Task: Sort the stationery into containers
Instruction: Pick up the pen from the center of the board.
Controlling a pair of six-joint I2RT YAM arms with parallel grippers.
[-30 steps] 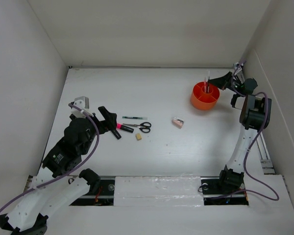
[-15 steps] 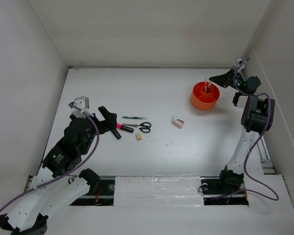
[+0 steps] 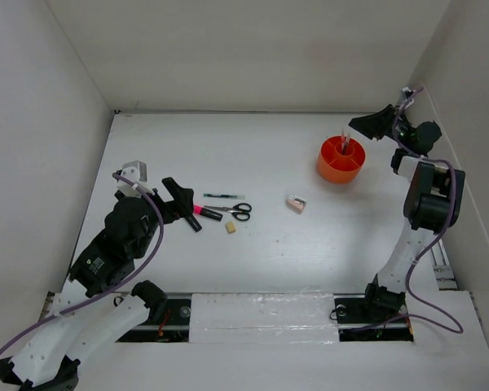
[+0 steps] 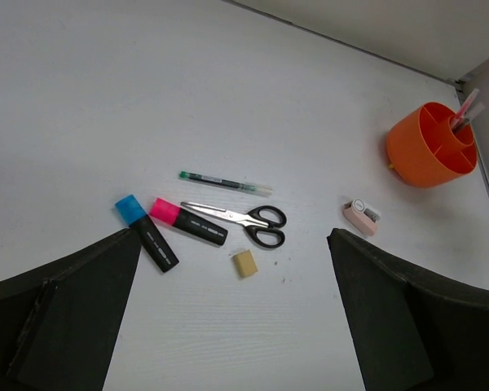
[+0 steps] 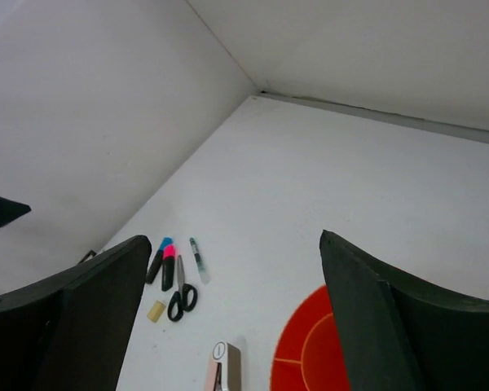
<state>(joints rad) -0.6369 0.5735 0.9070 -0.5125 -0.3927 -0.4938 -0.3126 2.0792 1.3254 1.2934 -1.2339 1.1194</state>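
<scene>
Seemingly two pens (image 3: 343, 138) are standing in the pot (image 3: 341, 160); markers (image 4: 191, 224), green pen (image 4: 224, 182), scissors (image 4: 244, 218), eraser (image 4: 244, 263) and sharpener (image 4: 361, 217) are lying unsorted. Left claw (image 4: 234, 236) and right claw (image 5: 235, 238) are gaping, empty.

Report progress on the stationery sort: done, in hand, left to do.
Done: two pens stand in the orange pot. In hand: nothing; the right gripper hangs open near the pot, and the left gripper is open over the loose cluster. Left on the table: blue-capped marker, pink-capped marker, green pen, scissors, eraser, sharpener.
</scene>
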